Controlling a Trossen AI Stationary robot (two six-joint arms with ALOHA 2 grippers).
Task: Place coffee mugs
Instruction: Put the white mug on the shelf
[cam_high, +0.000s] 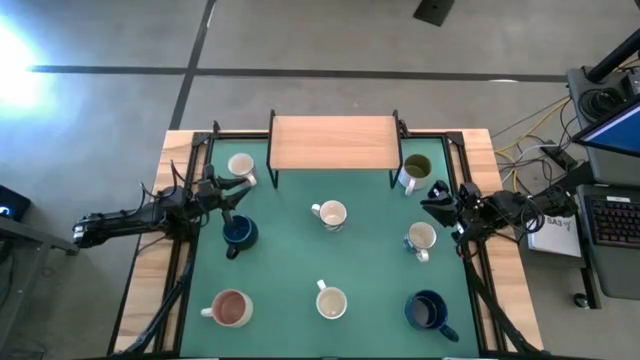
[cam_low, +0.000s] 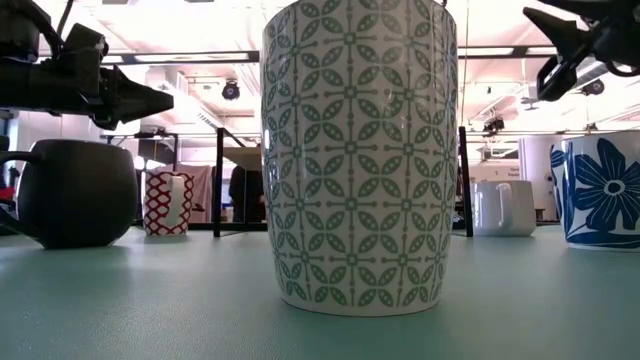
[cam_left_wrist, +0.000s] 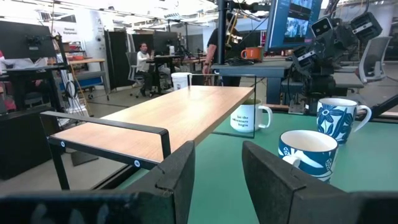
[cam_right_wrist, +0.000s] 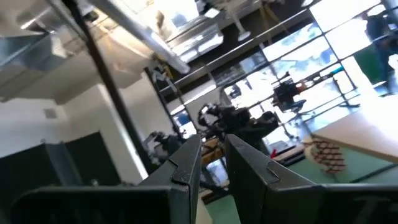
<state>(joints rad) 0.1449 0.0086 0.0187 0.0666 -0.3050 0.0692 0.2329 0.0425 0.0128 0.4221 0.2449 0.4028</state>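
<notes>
Colours we see on the green mat (cam_high: 290, 265)

We note a green-leaf lattice mug (cam_low: 360, 150), a blue-flowered white mug (cam_low: 600, 190), a red-patterned mug (cam_low: 167, 203), two dark blue mugs (cam_high: 238, 234), a pink-lined mug (cam_high: 230, 308), an olive-lined mug (cam_high: 414, 168) at two o'clock, and a light wooden shelf (cam_high: 333, 142).
</notes>
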